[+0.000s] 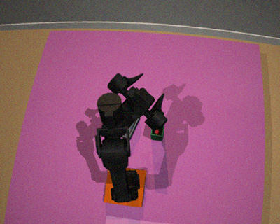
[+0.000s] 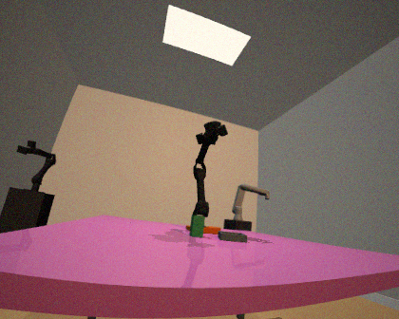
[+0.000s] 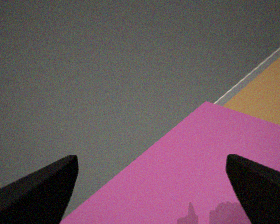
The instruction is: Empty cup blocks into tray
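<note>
Pink table (image 1: 215,69) (image 2: 142,261) (image 3: 165,185) in a grey room, wood-coloured floor (image 1: 12,69) (image 3: 260,95) beyond its edges.

Top view, left to right: black robot arm (image 1: 114,153) (image 2: 200,187) mounted on an orange plate (image 1: 142,201) (image 2: 216,231); grey tray (image 1: 134,129) (image 2: 233,236), mostly covered by the arm; green cup (image 1: 157,137) (image 2: 197,226), upright on the table, its far part covered by one side of the gripper (image 1: 152,85) (image 2: 212,134) (image 3: 152,160). One red block (image 1: 157,132) visible inside the cup; any others cannot be made out. Jaws wide apart, nothing between them. Exterior view places the gripper high above the cup, well apart from it. Wrist view: one black finger at each side, table and grey background between; cup and tray outside this view.

Exterior view, left to right: second black arm (image 2: 47,167) on a dark box (image 2: 25,209); beige wall (image 2: 133,157) behind the robot; cup standing in front of the orange plate; tray just beside the cup, apart from it; pale arm (image 2: 238,197) on a dark stand (image 2: 237,225); blue-grey wall (image 2: 332,142). Bright ceiling panel (image 2: 206,35) overhead. Arm shadows fall across the table.
</note>
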Tool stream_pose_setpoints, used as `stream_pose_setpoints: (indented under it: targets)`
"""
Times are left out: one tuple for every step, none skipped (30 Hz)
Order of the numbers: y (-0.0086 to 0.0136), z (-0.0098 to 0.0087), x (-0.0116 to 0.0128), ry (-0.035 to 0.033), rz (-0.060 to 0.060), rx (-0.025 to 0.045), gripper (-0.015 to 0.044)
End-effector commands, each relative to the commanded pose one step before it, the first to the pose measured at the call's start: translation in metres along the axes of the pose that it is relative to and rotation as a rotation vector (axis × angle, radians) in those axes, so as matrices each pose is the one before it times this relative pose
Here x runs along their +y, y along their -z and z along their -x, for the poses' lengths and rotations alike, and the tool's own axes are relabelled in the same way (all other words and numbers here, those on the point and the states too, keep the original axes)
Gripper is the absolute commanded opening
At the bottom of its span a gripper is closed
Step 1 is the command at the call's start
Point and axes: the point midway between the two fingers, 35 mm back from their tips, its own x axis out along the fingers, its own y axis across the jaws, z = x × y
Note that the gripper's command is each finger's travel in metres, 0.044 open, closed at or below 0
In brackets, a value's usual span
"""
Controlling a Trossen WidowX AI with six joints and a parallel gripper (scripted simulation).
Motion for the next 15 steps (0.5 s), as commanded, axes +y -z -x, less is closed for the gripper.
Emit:
stream_pose_setpoints:
  targets:
    - [0.00038,-0.00035,-0.00029,-0.00004,0.002,0.00121,0.0426]
    - [0.00115,-0.00106,-0.00087,-0.00015,0.0059,0.00363,0.044]
    - [0.00196,-0.00177,-0.00147,-0.00032,0.0097,0.00605,0.044]
    - [0.00244,-0.00215,-0.0018,-0.00051,0.0116,0.00732,0.044]
    - [0.00251,-0.00215,-0.00182,-0.00064,0.0115,0.0073,0.044]
    - [0.00258,-0.00215,-0.00184,-0.00078,0.0114,0.00727,0.044]
    - [0.00264,-0.00216,-0.00186,-0.00091,0.0112,0.00724,0.044]
    - [0.00271,-0.00216,-0.00188,-0.00105,0.0111,0.00721,0.044]
    - [0.00278,-0.00216,-0.00189,-0.00119,0.0109,0.00717,0.044]
    - [0.00285,-0.00216,-0.0019,-0.00133,0.0108,0.00712,0.044]
    - [0.00292,-0.00216,-0.00191,-0.00147,0.0106,0.00707,0.044]
    - [0.00299,-0.00216,-0.00192,-0.00161,0.0105,0.00701,0.044]
    - [0.00306,-0.00216,-0.00193,-0.00175,0.0104,0.00695,0.044]
    - [0.00313,-0.00216,-0.00193,-0.00189,0.0102,0.00688,0.044]
    - [0.0032,-0.00216,-0.00193,-0.00203,0.0101,0.00681,0.044]
